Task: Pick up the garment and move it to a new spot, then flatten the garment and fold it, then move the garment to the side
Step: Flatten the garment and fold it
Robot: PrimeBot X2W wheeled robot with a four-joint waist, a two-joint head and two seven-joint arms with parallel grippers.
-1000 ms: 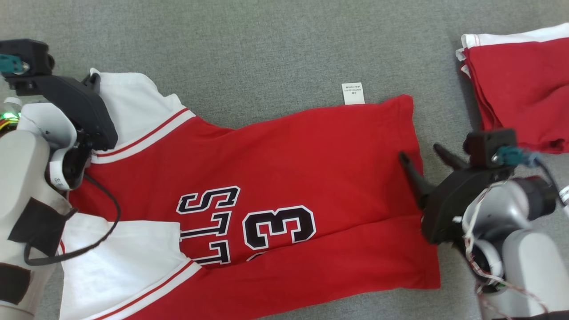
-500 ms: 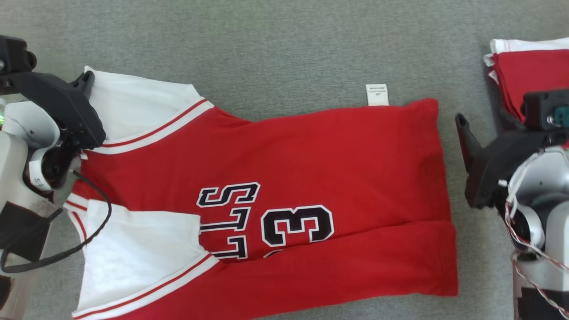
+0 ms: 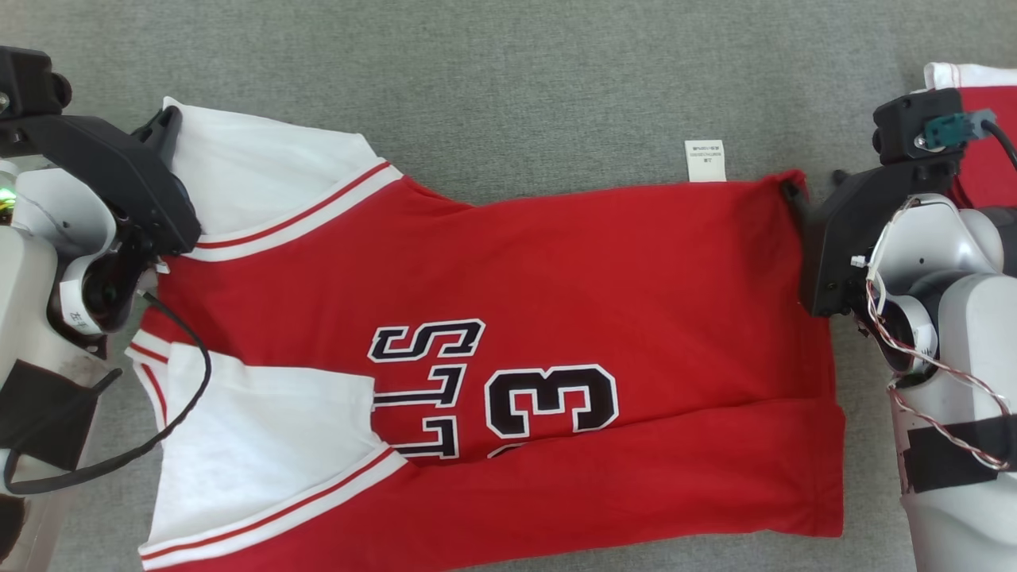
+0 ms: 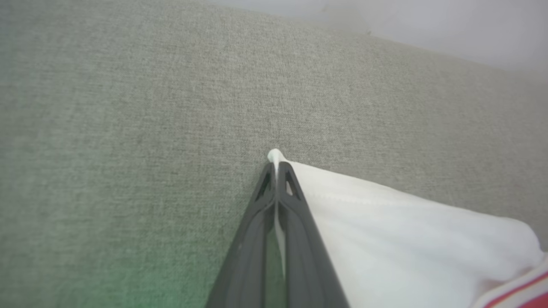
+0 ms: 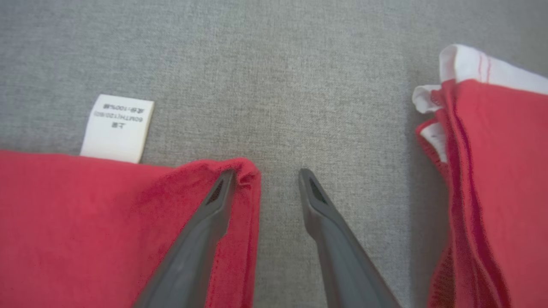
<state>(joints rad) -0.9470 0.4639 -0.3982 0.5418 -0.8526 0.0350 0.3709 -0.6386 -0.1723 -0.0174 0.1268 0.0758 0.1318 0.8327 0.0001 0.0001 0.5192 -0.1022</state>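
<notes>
Grey cloth surface (image 3: 516, 79): wide and plain, with everything laid out on it.
Garment (image 3: 572, 270): the red jersey lies spread across the middle of the surface, collar end toward the left arm, hem toward the right. It looks flat and placed, so I'd call the pick-up and flattening done.
Near fold (image 3: 636, 485): the long edge closest to the robot is turned up over the body, covering the bottom of the number. That reads as the first fold made.
Folded pile (image 5: 492, 171): red-and-white clothes stacked to the right, apart from the jersey. Looks like the side spot for finished pieces.
White sleeve (image 4: 406, 231): the far one lies out flat, its tip caught by the left arm.
Left gripper (image 4: 276, 169): clenched tight on that sleeve tip, cloth poking out past the fingertips.
Right gripper (image 5: 266, 173): spread wide at the far hem corner. One finger rests on the red cloth, the other on bare grey beside it. Nothing is pinched yet.
Care label (image 5: 116, 128): small white tag poking out from the far edge, near the right gripper.
Left to do: close the right gripper on the corner, bring the far edge over, finish the folding, then move the garment to the side.
</notes>
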